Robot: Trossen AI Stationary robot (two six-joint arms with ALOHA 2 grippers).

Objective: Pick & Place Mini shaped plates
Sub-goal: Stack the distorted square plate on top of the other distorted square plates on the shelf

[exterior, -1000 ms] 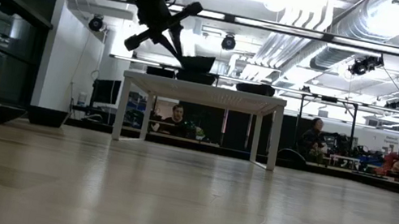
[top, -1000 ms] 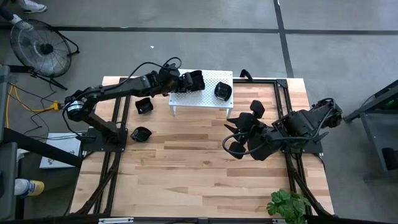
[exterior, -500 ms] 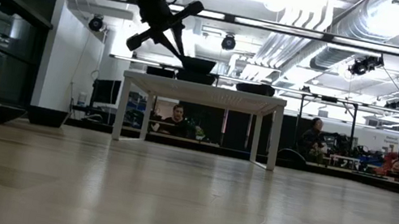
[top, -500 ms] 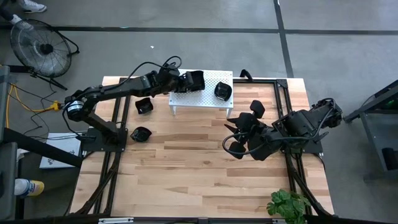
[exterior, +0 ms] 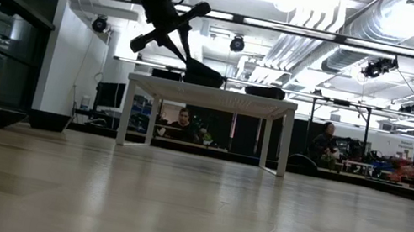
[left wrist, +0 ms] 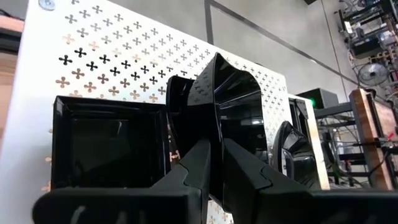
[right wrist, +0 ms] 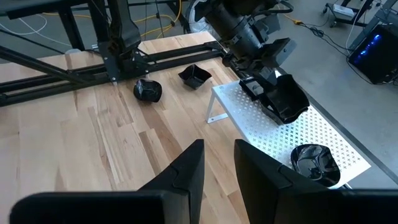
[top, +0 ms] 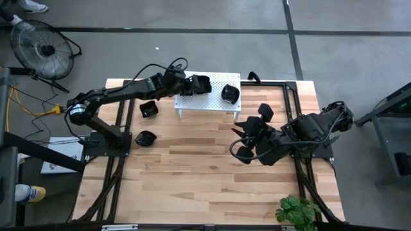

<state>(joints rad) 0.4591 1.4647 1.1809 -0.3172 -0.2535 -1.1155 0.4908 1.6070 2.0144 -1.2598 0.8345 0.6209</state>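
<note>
Placement step: the left gripper [left wrist: 212, 163], jaws around a plate's [left wrist: 233, 118] rim, sets it on the stand [top: 221, 102]. Next, likely release and retract. The right gripper [right wrist: 219, 163] waits over the tabletop [top: 192, 160], jaws parted, empty.

Hidden and cropped regions as I see them from the console.
In the left wrist view a tilted plate [left wrist: 233, 124] blocks part of the white stand [left wrist: 112, 56], which runs off the picture's edge. In the low view I cannot tell whether the left gripper [exterior: 190, 64] still grips. The people beyond the table are too small to make out.
</note>
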